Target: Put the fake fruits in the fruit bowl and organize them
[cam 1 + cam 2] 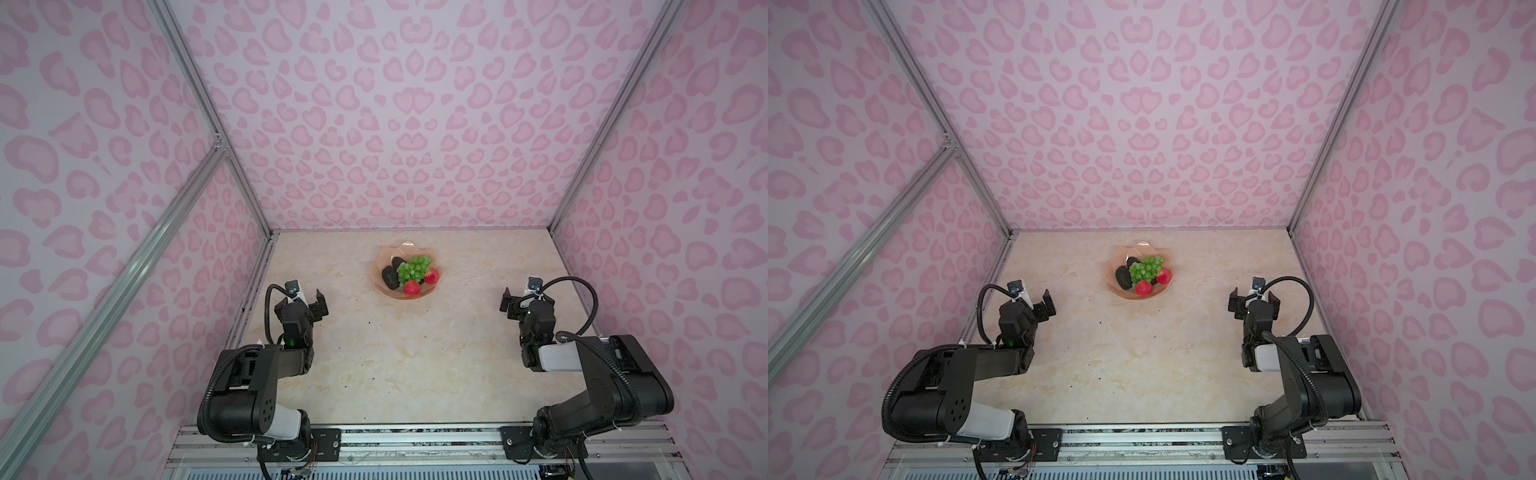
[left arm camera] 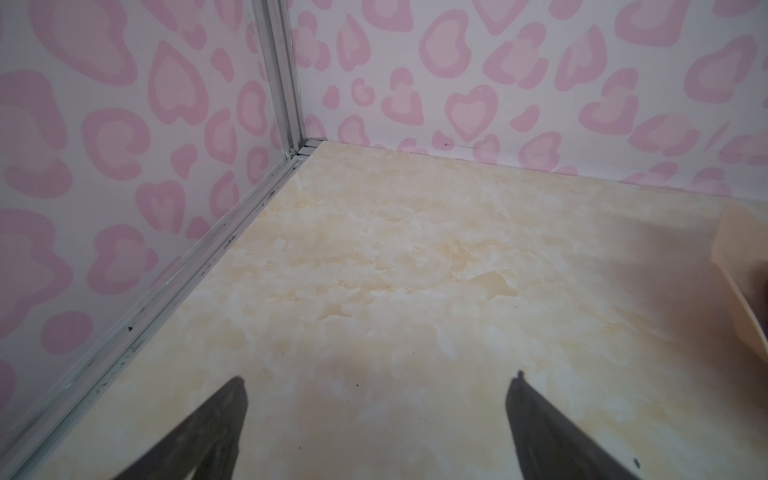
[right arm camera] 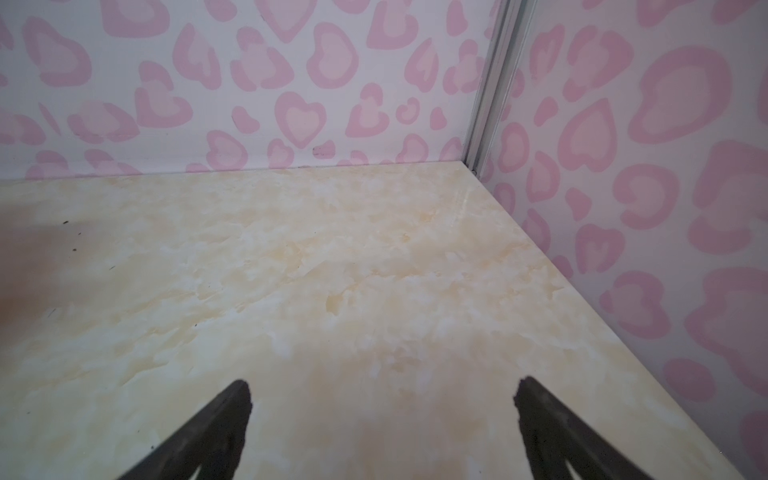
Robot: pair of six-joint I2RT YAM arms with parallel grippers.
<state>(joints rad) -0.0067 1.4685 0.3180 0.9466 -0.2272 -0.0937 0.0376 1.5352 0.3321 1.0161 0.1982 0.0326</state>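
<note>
The peach-pink fruit bowl (image 1: 398, 250) (image 1: 1130, 251) stands at the back middle of the table in both top views. In it lie the green grapes (image 1: 413, 268) (image 1: 1145, 268), two red strawberries (image 1: 412, 288) (image 1: 432, 276) (image 1: 1143, 287) and two dark avocados (image 1: 390, 277) (image 1: 399, 262) (image 1: 1122, 277). My left gripper (image 1: 305, 298) (image 1: 1034, 302) (image 2: 378, 378) hovers open and empty, left of the bowl and nearer the front. My right gripper (image 1: 525, 300) (image 1: 1253, 300) (image 3: 383, 381) is open and empty to the bowl's right. The bowl's edge (image 2: 735, 237) shows in the left wrist view.
Pink heart-patterned walls (image 1: 415, 124) close the table on three sides, with aluminium posts (image 1: 249, 195) in the back corners. A metal rail (image 1: 415, 440) carrying both arm bases runs along the front edge. The marble tabletop (image 1: 407, 365) lies between the arms.
</note>
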